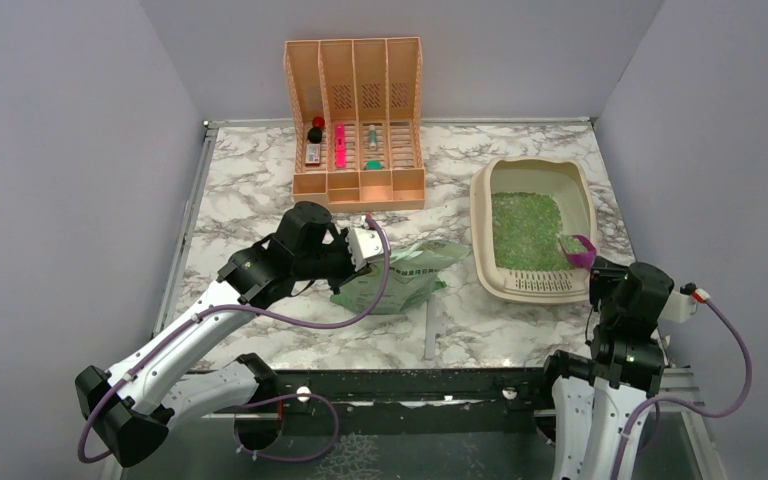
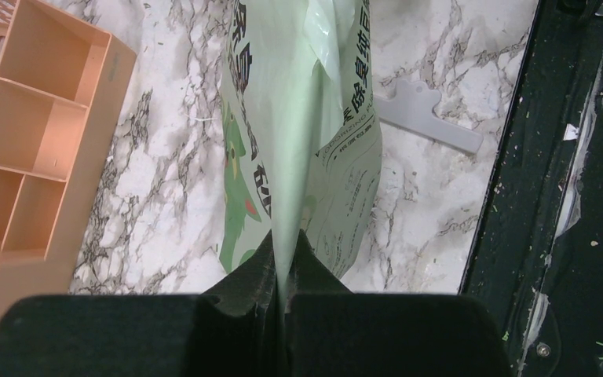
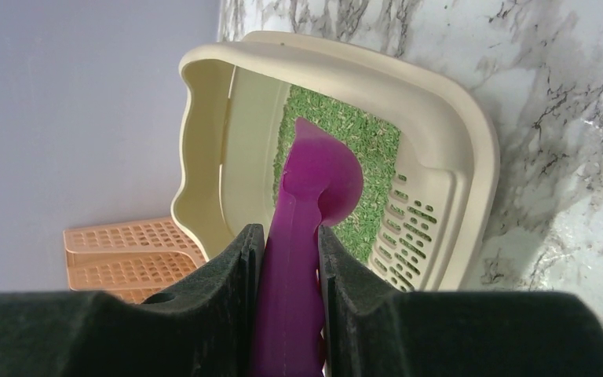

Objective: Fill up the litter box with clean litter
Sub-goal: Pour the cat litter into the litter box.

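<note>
Left tool (image 2: 283, 271): clenched on a fold of the pale green litter bag (image 2: 298, 133), with both fingers pressed flat against the film.
Litter bag: stretches straight ahead of the left tool, slumped on the marble worktop (image 1: 520, 320), printed side showing.
Right tool (image 3: 290, 251): grasping the handle of the purple scoop (image 3: 314, 181), one pad on each side.
Scoop: its bowl reaches forward from the right tool, over the near end of the litter box (image 3: 455, 149).
Litter box: on the worktop just ahead of the right tool, slotted grille end nearest it, well apart from the left tool.
Clean litter (image 3: 361, 133): a grainy green layer on the box floor, under and beyond the scoop bowl.
File organizer (image 1: 355, 120): peach, standing beyond the left tool.
</note>
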You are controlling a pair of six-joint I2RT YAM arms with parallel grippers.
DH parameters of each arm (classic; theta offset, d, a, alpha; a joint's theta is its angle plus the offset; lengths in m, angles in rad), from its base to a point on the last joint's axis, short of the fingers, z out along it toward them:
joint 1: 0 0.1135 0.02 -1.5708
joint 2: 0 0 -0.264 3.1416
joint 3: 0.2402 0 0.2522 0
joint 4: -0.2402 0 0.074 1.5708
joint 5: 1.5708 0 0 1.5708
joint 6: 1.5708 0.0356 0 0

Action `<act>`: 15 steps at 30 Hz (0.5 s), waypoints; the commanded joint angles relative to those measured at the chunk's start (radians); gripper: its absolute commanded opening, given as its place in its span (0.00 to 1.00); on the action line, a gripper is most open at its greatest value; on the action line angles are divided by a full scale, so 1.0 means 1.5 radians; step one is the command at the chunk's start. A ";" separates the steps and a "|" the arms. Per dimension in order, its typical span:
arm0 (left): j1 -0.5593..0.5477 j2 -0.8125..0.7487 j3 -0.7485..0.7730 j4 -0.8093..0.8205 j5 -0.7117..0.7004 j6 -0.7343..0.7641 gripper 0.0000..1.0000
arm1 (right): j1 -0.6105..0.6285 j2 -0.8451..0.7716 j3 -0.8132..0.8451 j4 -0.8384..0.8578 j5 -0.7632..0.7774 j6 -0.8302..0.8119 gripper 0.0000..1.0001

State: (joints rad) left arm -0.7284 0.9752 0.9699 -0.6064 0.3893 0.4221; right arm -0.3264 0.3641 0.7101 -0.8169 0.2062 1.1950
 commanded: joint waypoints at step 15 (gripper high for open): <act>0.000 -0.007 0.021 0.053 0.034 -0.008 0.00 | 0.004 0.126 0.023 0.115 0.006 -0.035 0.01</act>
State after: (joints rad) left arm -0.7284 0.9756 0.9699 -0.6071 0.3923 0.4221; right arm -0.3264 0.5316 0.7101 -0.7292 0.2058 1.1564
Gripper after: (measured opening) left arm 0.018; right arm 0.315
